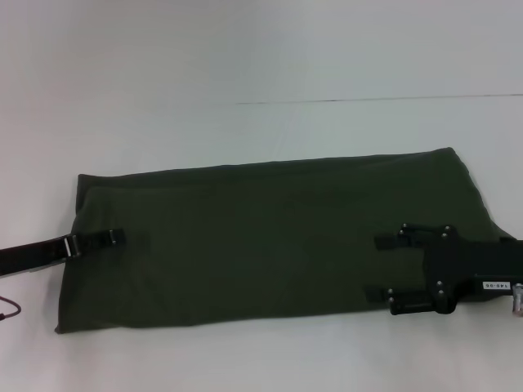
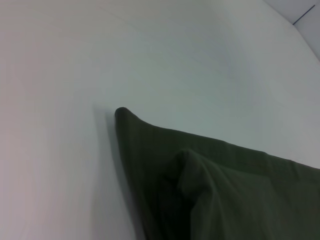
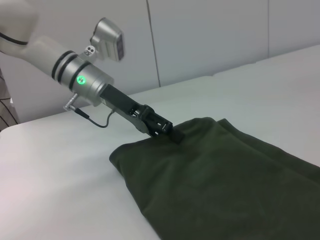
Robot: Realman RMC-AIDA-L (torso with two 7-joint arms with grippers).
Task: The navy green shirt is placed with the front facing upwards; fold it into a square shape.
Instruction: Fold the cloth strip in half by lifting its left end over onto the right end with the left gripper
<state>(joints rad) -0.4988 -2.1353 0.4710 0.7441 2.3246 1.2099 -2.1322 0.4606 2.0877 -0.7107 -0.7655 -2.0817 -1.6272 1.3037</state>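
Note:
The navy green shirt lies folded into a long band across the white table, plain green side up, no lettering showing. My left gripper reaches in from the left over the band's left end and is open at the cloth there. The right wrist view shows that gripper at a raised edge of the shirt. In the left wrist view a lifted fold of the shirt bulges up close. My right gripper rests over the band's right end, open, fingers spread and pointing left along the cloth.
The white table stretches bare behind and in front of the shirt, with a thin seam at the back. A dark cable hangs under the left arm. Pale wall panels stand behind the table.

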